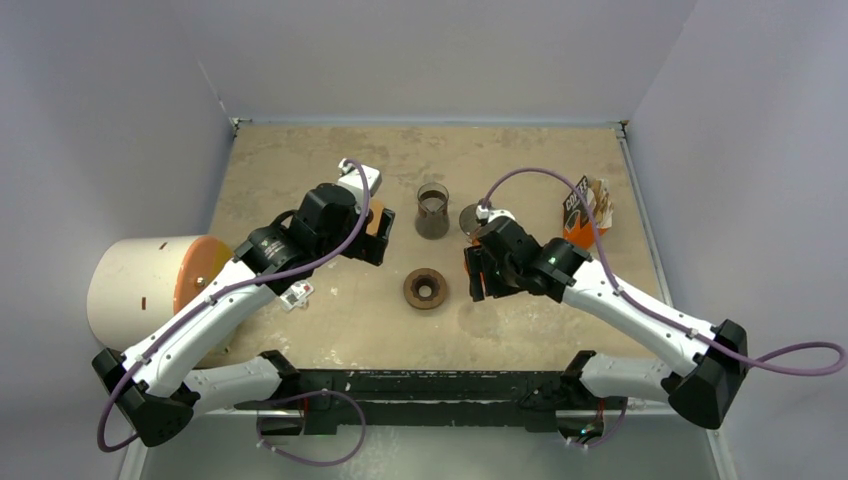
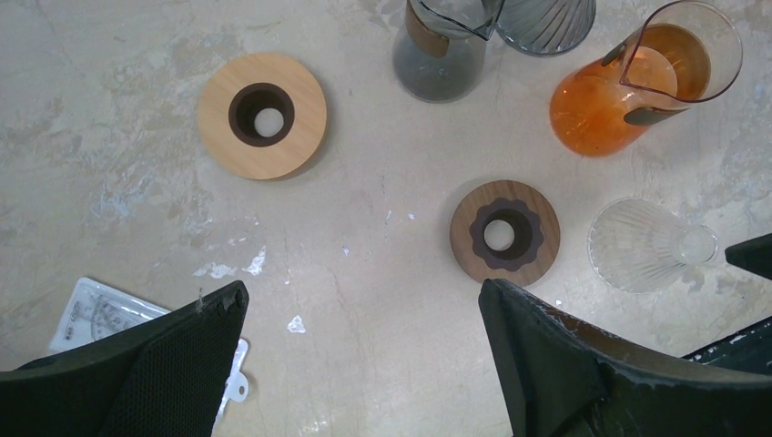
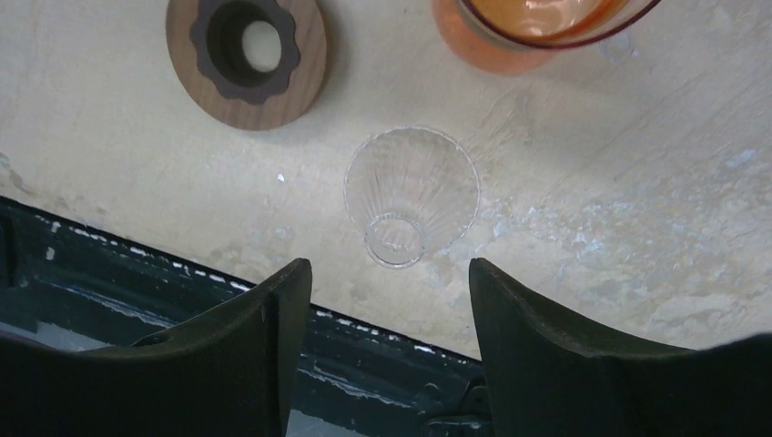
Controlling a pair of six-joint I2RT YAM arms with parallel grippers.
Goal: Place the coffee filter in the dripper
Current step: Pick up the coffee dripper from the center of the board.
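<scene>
From above, the left gripper (image 1: 377,238) hangs over the beige table (image 1: 300,180), to the left of a waisted smoky-grey glass carafe (image 1: 432,210). The right gripper (image 1: 478,272) is low, just to the right of a dark brown wooden ring (image 1: 425,288). A black-and-orange packet (image 1: 583,208) stands toward the far right.

In the left wrist view, the left gripper's fingers are spread wide and nothing is between them. Beyond them the dark ring lies flat. The dripper's clear ribbed glass cone (image 2: 648,246) stands upside down near the ring, not touching it. Farther away are a light wooden ring (image 2: 262,115) and an orange glass vessel (image 2: 637,86).

In the right wrist view, the right gripper's fingers are apart and hold nothing. The glass cone stands just ahead of the fingertips, its narrow end up. The dark ring lies apart from it, up to the left.
</scene>
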